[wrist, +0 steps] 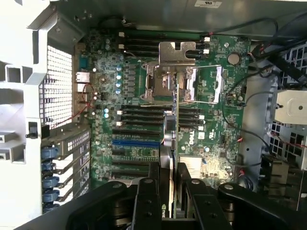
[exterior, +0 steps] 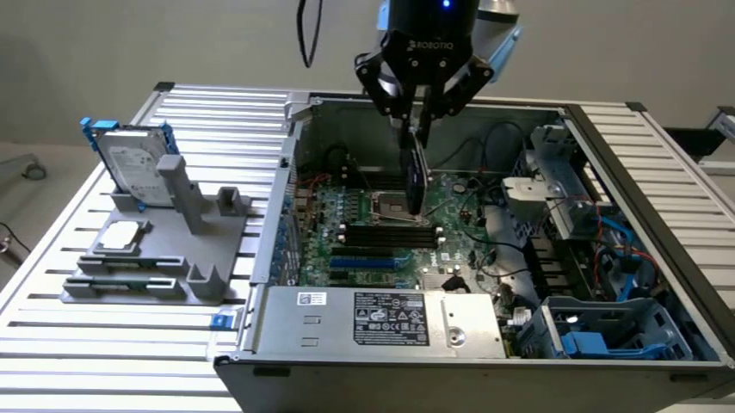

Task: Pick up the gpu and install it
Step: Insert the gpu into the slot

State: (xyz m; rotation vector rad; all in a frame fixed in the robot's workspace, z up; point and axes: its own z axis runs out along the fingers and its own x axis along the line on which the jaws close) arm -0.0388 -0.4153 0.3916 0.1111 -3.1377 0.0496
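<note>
My gripper (exterior: 418,116) hangs over the open computer case (exterior: 275,215), shut on the gpu (exterior: 416,179). The card hangs upright and edge-on below the fingers, with its black shroud face showing and its lower end just above the motherboard (exterior: 367,225). In the wrist view the gpu (wrist: 171,136) appears as a thin green edge with a dark cooler beside it, clamped between the two black fingers (wrist: 147,196) of my gripper (wrist: 169,187). Under the card lie the black slots and a blue slot (wrist: 135,143), below the silver CPU socket (wrist: 175,79).
A grey fixture (exterior: 155,258) on the slatted table at the exterior view's left holds a silver hard drive (exterior: 132,163) in a blue frame. The power supply (exterior: 379,318) fills the case's near side. Cables and drive bays (exterior: 597,249) crowd the exterior view's right.
</note>
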